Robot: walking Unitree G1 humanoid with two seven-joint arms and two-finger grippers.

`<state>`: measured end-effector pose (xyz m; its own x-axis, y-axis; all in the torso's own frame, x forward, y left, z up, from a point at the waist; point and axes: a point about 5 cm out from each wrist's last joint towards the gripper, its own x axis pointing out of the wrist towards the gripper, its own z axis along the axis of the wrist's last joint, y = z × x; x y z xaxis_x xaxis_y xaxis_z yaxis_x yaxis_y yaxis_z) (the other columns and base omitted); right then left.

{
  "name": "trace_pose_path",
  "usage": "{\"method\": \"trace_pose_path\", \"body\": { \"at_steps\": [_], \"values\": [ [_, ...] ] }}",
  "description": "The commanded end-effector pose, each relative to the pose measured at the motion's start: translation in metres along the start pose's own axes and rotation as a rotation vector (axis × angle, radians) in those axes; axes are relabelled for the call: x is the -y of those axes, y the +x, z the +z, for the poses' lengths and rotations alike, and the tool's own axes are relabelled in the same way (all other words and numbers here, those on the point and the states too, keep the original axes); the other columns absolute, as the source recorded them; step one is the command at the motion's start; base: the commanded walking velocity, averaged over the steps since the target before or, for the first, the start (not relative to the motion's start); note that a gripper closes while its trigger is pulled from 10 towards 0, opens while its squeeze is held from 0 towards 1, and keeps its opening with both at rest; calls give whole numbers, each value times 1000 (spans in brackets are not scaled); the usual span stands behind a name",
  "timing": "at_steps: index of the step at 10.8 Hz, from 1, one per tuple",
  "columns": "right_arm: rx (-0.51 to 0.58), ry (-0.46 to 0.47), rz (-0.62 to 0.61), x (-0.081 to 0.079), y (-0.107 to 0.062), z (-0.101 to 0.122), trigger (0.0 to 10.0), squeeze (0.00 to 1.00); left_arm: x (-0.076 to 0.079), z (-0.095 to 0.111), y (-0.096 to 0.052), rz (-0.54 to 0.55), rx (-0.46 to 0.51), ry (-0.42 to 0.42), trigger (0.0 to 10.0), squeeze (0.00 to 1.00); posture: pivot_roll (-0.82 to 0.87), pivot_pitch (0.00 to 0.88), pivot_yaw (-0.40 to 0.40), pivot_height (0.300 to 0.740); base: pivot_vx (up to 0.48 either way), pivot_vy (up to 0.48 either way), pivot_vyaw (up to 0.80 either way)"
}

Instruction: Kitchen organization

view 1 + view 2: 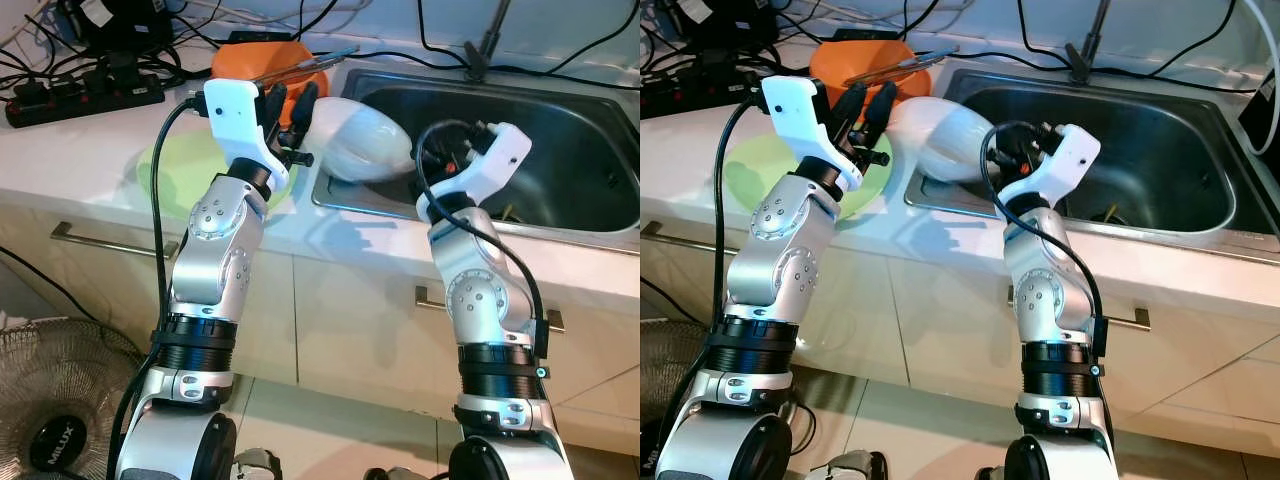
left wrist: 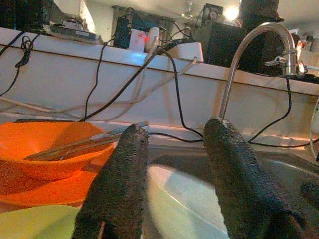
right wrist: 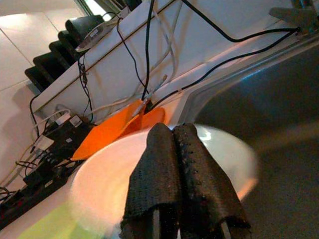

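Note:
A white bowl (image 1: 360,140) lies tilted over the left edge of the steel sink (image 1: 560,130); it looks blurred in the right wrist view. My right gripper (image 3: 172,129) is shut, its fingers pressed together right in front of the bowl; whether they touch it is unclear. My left gripper (image 2: 172,132) is open above the right edge of a light green plate (image 1: 175,170), pointing toward the white bowl. Behind it an orange bowl (image 1: 255,60) holding long utensils (image 2: 84,144) sits on an orange plate (image 2: 45,186).
A black power strip (image 1: 90,95) and loose cables lie on the counter at the back left. The faucet (image 2: 249,55) rises behind the sink. Cabinet fronts with bar handles (image 1: 110,240) are below the counter, and a floor fan (image 1: 50,400) stands at the lower left.

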<state>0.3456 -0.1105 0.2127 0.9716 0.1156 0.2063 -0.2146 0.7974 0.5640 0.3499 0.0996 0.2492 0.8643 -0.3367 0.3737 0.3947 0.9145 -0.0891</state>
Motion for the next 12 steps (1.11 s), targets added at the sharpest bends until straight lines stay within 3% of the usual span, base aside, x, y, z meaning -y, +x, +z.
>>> {"method": "trace_pose_path", "body": {
  "at_steps": [1,2,4,5,6,9,11,12],
  "values": [
    [18,9,-2,0,1,4,0,0,1,-1,-1,-2,-5,19,10000,1000,79,60,11,740,0,0,0],
    [11,5,-7,1,0,2,0,0,1,-2,-1,-4,-14,40,10000,0,80,63,12,740,0,0,0],
    [0,-1,-5,1,0,0,0,0,0,-3,-2,7,-21,42,10000,0,80,67,13,740,0,0,0],
    [-2,-6,-4,1,-1,0,3059,0,-1,-4,-2,9,-23,41,10000,0,81,67,13,740,0,0,0],
    [0,-19,-7,1,-1,0,10000,0,-2,-6,-4,9,-38,45,10000,0,82,69,14,740,0,0,0],
    [20,-80,-9,2,-1,2,10000,0,-4,-12,-7,31,-40,88,10000,0,80,75,12,740,0,0,0],
    [71,-234,1,2,-2,8,10000,0,-8,-18,-12,43,-46,135,10000,0,80,80,13,740,0,0,0],
    [112,-391,-3,7,-6,8,10000,0,-13,-23,-17,61,-45,188,10000,0,82,82,12,740,0,0,0]
  ]
}}
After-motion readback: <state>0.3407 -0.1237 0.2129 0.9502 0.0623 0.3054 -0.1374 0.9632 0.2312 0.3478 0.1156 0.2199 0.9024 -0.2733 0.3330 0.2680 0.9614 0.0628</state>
